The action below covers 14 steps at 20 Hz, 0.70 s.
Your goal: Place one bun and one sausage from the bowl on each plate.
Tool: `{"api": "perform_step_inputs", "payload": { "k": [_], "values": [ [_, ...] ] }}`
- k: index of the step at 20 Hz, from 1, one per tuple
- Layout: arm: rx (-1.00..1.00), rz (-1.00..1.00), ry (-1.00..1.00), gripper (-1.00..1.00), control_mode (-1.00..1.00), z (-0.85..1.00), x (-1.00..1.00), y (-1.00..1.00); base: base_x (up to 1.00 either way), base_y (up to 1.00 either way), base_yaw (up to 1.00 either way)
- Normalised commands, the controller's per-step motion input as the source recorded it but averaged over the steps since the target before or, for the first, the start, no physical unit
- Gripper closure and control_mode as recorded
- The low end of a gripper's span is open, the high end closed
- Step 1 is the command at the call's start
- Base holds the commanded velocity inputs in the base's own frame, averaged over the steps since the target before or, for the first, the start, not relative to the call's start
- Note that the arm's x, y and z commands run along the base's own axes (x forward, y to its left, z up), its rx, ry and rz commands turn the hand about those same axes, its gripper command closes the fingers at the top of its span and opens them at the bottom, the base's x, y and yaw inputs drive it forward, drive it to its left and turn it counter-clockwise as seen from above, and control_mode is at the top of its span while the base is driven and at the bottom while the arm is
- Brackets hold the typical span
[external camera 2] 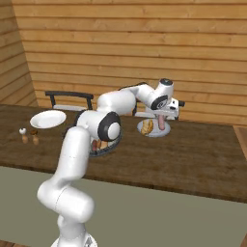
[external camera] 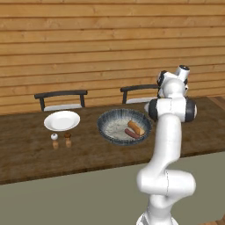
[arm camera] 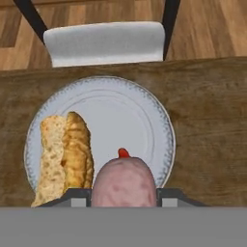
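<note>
The two-finger gripper is closed on a pinkish-brown sausage, clamped near its far end so that it lies roughly level; its long axis runs front to back above the small round white plate on the right side of the dark wooden table. The sausage is above this plate; contact with the plate cannot be determined. This hold allows the sausage to be lowered beside the golden split bun already lying on the left part of the same plate. In the hand view, the bun's long axis runs from the near rim towards the plate centre. The large round blue-grey patterned bowl sits mid-table and holds a second bun and a second sausage, lying side by side on parallel diagonals. The second white plate lies at the left, bare, with two small shakers just nearer, judged reserved for the remaining pair.
</note>
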Motion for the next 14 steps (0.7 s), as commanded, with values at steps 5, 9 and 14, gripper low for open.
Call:
{"api": "perform_step_inputs", "payload": {
  "k": [5,9,14],
  "values": [
    [0.0,0.0,0.03,1.0,-1.0,-0.02,0.78,0.0,0.0,0.0,0.0],
    [0.0,0.0,0.04,1.0,-1.0,-0.29,0.06,0.0,0.0,0.0,0.0],
    [0.0,0.0,0.01,1.0,-1.0,-0.61,0.0,0.02,0.0,0.0,0.0]
  ]
}}
